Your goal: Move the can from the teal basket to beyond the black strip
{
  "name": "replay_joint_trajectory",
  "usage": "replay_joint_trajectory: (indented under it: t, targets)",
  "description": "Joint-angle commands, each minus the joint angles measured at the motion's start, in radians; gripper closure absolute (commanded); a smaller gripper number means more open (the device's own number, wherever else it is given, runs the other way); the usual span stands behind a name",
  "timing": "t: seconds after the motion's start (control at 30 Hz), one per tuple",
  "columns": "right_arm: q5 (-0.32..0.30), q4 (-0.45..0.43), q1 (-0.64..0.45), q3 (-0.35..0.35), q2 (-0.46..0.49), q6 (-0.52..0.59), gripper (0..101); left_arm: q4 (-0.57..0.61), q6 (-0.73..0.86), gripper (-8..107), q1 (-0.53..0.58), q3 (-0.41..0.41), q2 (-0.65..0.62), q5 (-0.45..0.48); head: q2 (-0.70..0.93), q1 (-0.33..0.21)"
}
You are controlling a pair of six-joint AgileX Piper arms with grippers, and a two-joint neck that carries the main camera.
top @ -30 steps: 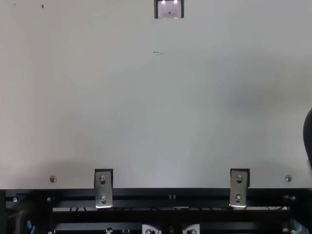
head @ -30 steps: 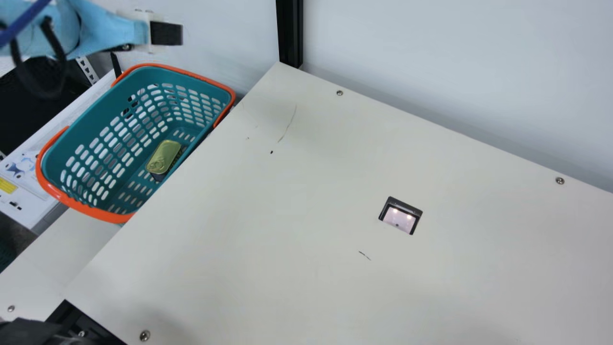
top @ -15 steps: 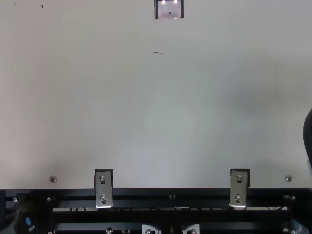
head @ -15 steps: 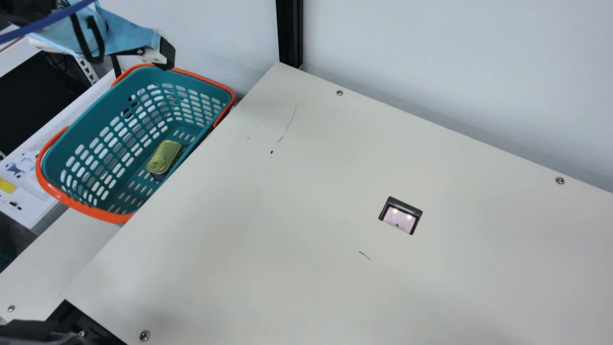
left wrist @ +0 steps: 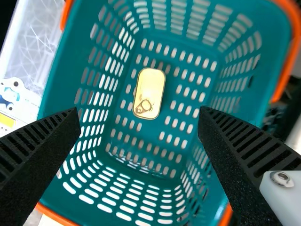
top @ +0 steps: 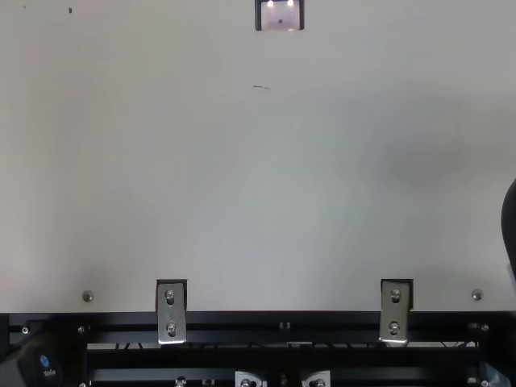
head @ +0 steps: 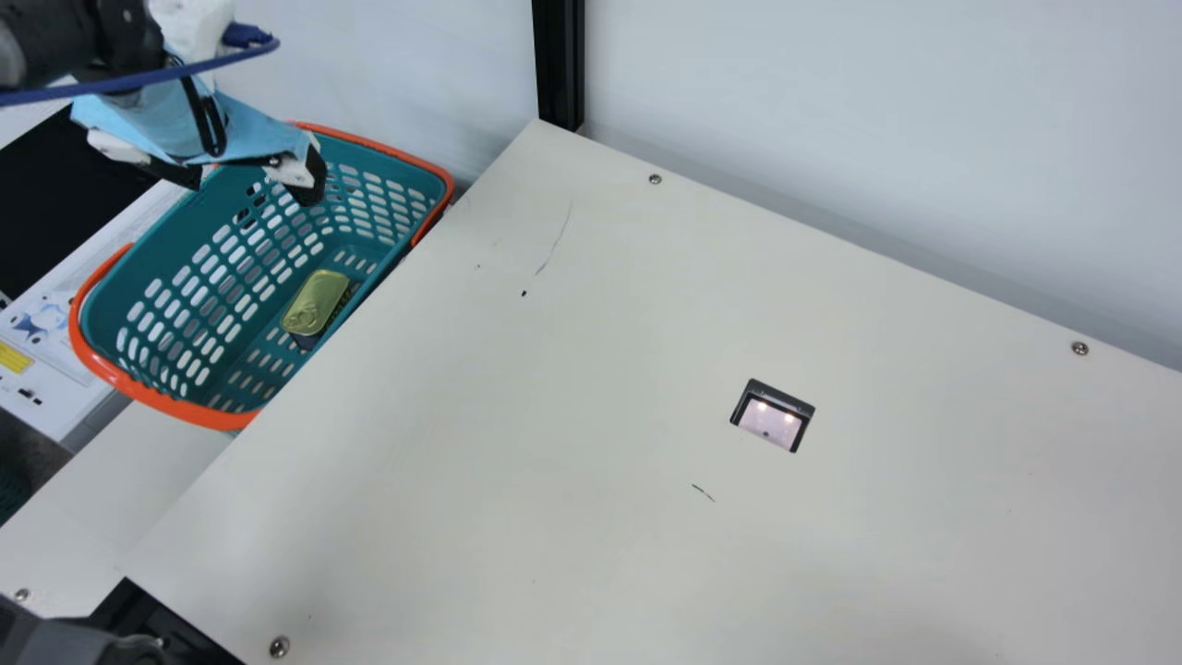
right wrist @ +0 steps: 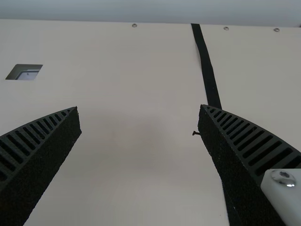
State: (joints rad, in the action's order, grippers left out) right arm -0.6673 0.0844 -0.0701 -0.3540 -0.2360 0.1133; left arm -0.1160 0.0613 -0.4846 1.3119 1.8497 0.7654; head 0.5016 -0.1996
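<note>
In the main view my left gripper hangs over the far end of the teal basket, fingers spread. The gold can lies flat on the basket's floor, its pull-tab end toward the near side. From the left wrist, the can shows beyond the left gripper, which stands open and holds nothing; the teal basket surrounds it. In the right wrist view my right gripper is open and empty over the table, and the black strip runs past its right-hand finger.
The basket stands against the left edge of the cream table, lower than its top. A rectangular cutout sits in the table. A black post rises at the far corner, and a pale wall runs behind.
In the main view my left arm has come down and nearer, its gripper moving from above the basket's far rim to over the opening. The can, basket and camera have stayed put.
</note>
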Motion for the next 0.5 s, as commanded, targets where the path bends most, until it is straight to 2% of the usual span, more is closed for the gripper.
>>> replay_joint_trajectory:
  t: [0.0,0.47]
  targets:
    - [0.000,0.000,0.000,0.000,0.000,0.000,0,0.003,0.030,9,-0.010,-0.001,0.044,-0.021,0.022,-0.047]
    - [0.000,0.000,0.000,0.000,0.000,0.000,0,0.067,0.252,9,-0.071,0.004,0.257,-0.182,0.022,-0.047]
